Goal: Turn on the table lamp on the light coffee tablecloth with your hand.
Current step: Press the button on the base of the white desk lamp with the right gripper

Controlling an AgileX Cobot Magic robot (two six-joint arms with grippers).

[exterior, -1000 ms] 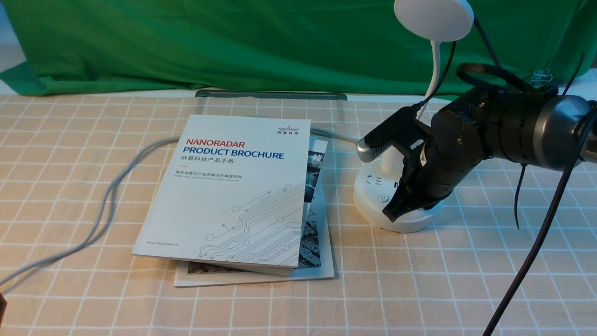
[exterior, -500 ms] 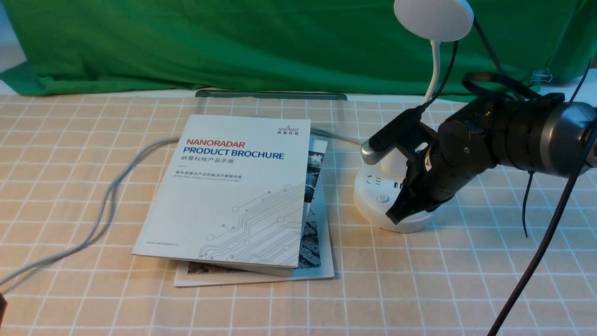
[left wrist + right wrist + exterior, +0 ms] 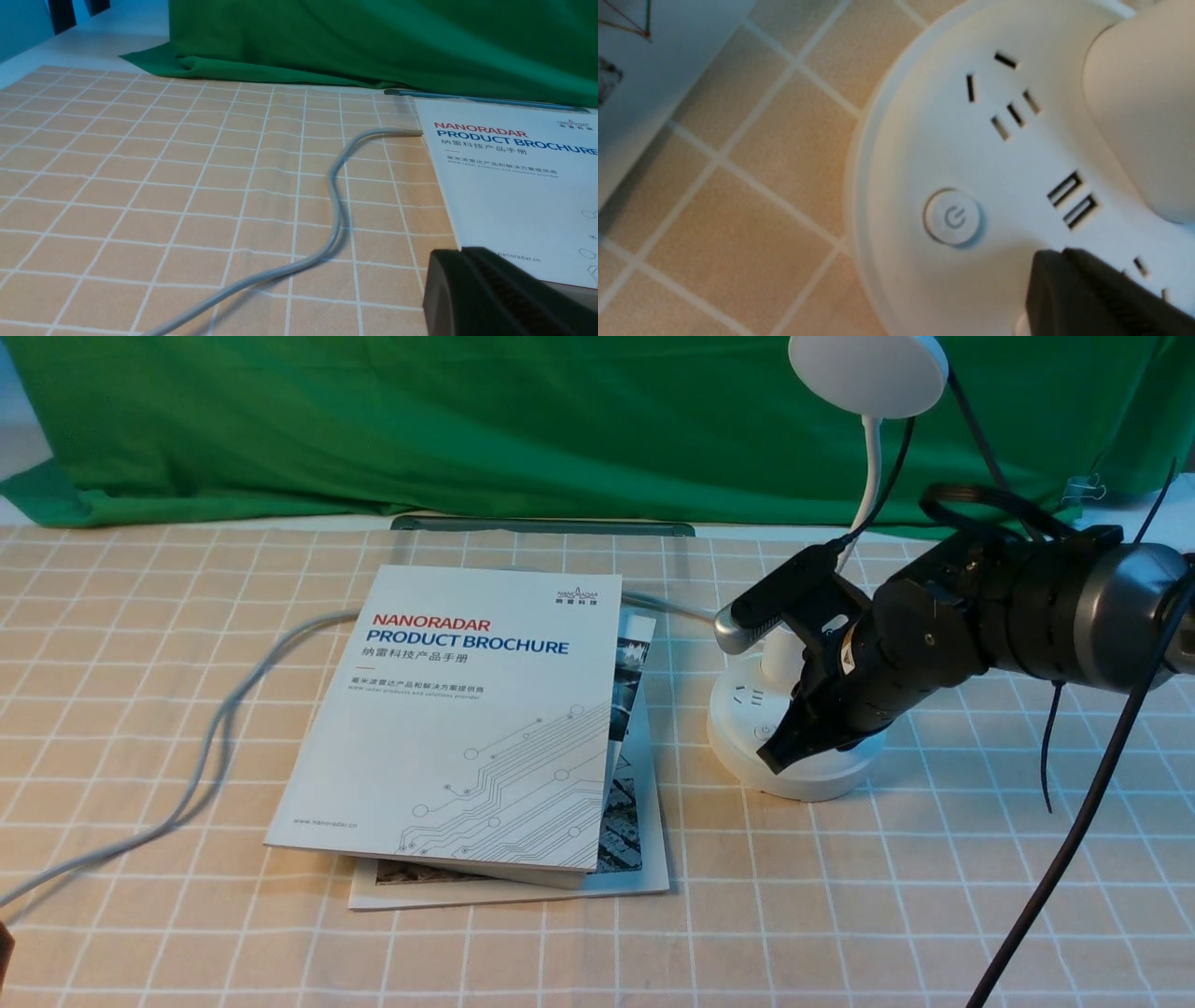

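The white table lamp (image 3: 869, 373) stands on the light coffee tablecloth (image 3: 840, 896) at the right, its disc head unlit. My right gripper (image 3: 770, 761), the hand, is shut and empty, its tip low over the front of the lamp's round base (image 3: 738, 747). In the right wrist view the tip (image 3: 1046, 263) lies beside the round power button (image 3: 953, 217), a short gap apart from it. Socket slots (image 3: 1008, 100) and the cup-shaped holder (image 3: 1143, 107) show behind. My left gripper (image 3: 449, 263) is shut with nothing in it, high over the cloth by the brochure's corner.
At least three stacked brochures (image 3: 476, 709) lie left of the lamp base. A grey cable (image 3: 215, 737) snakes across the cloth from under them to the left front. A green cloth (image 3: 467, 420) hangs along the back. Black cables (image 3: 1083, 821) trail from my right arm.
My right gripper's tip has shifted a little left and up over the base, closer to the power button. The lamp stays unlit and nothing else has moved.
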